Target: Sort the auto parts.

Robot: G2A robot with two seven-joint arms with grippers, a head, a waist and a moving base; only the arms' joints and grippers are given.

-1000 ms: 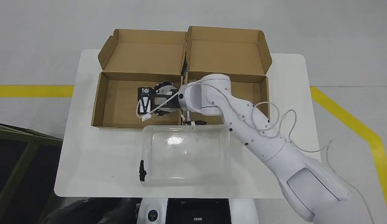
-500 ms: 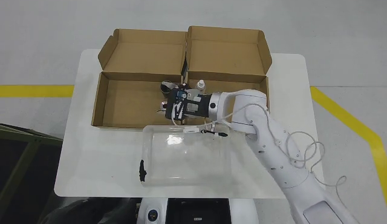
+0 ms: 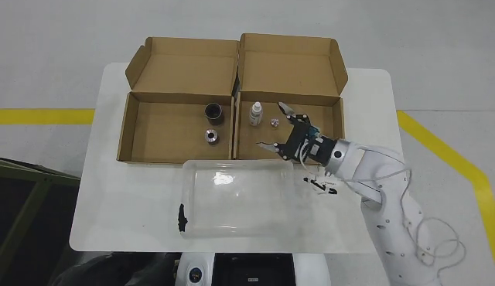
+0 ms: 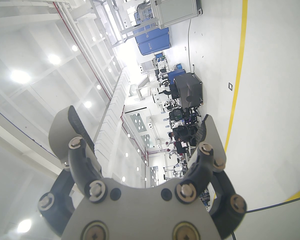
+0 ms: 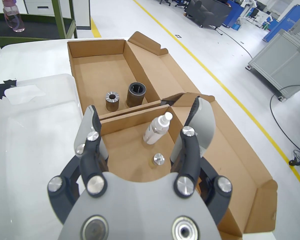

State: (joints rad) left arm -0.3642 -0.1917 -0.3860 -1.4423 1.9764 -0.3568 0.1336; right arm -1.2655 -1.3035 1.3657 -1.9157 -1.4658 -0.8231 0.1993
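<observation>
Two open cardboard boxes stand side by side. The left box (image 3: 162,131) (image 5: 95,71) holds a black cylinder (image 3: 213,113) (image 5: 136,94) and a short metal sleeve (image 3: 209,136) (image 5: 112,99). In the right box (image 3: 321,116) (image 5: 235,166) are a white bottle (image 3: 256,114) (image 5: 156,129) and a small metal cap (image 3: 274,120) (image 5: 158,158). My right gripper (image 3: 272,125) (image 5: 145,108) hovers open above the right box, over the cap and bottle, holding nothing. In its own wrist view my left gripper (image 4: 137,121) stands open and empty, pointing away from the table into the room.
A clear plastic bin (image 3: 238,197) (image 5: 35,126) lies on the white table (image 3: 108,178) in front of the boxes, with a black scrap (image 3: 181,218) at its near left corner. Both box lids fold back on the far side.
My right arm has drawn back to the right, out of the left box and over the right one. The black cylinder and metal sleeve it covered are now in plain sight.
</observation>
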